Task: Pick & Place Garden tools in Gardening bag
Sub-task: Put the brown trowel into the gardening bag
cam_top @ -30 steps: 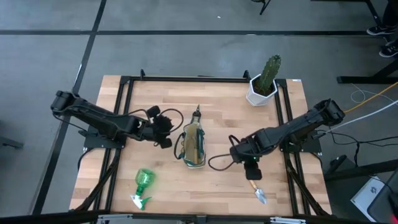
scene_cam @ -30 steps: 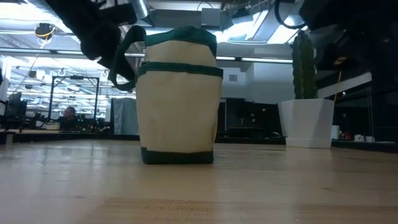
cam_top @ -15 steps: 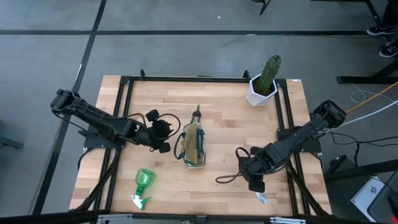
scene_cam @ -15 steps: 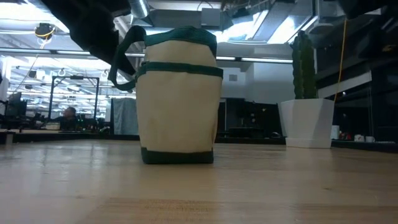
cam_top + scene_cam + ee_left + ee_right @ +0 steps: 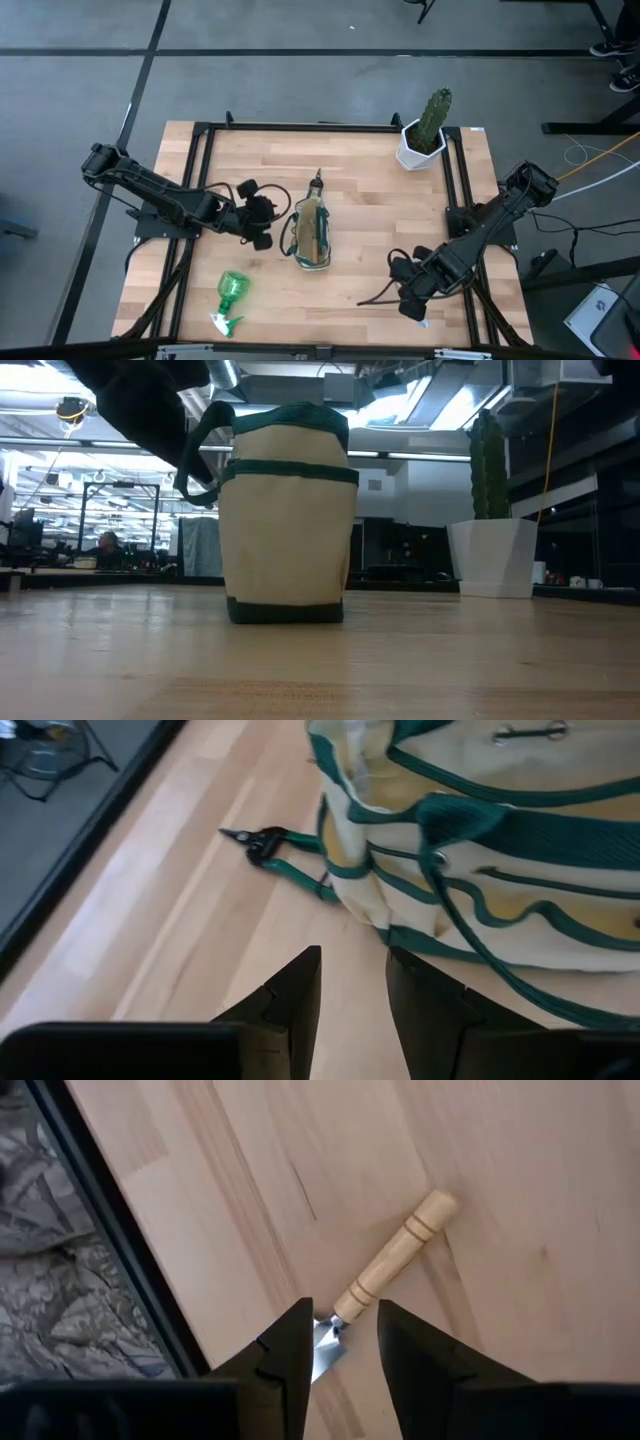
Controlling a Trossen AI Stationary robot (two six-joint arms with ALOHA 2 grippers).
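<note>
The cream gardening bag with green trim (image 5: 312, 236) stands upright on its base mid-table; it also shows in the low view (image 5: 288, 510). The dark pruning shears (image 5: 317, 183) lie on the table just beyond it, and show in the left wrist view (image 5: 255, 844). The green spray bottle (image 5: 230, 298) lies on its side near the front left. My left gripper (image 5: 266, 222) is open, tilted down, just left of the bag (image 5: 480, 840). My right gripper (image 5: 413, 306) is open, pointing down over the wooden-handled trowel (image 5: 395, 1250); its fingers stand either side of the blade's neck (image 5: 328, 1338). The rake is out of view.
A cactus in a white pot (image 5: 422, 140) stands at the far right corner, also in the low view (image 5: 490, 555). The table's near right edge and black frame rail (image 5: 130, 1270) run close beside the trowel. Bare wood lies between the bag and the right gripper.
My right gripper has gone toward the table's near edge and come over the trowel, which now lies mostly hidden beneath it in the high view. The bag and the other tools have stayed where they were.
</note>
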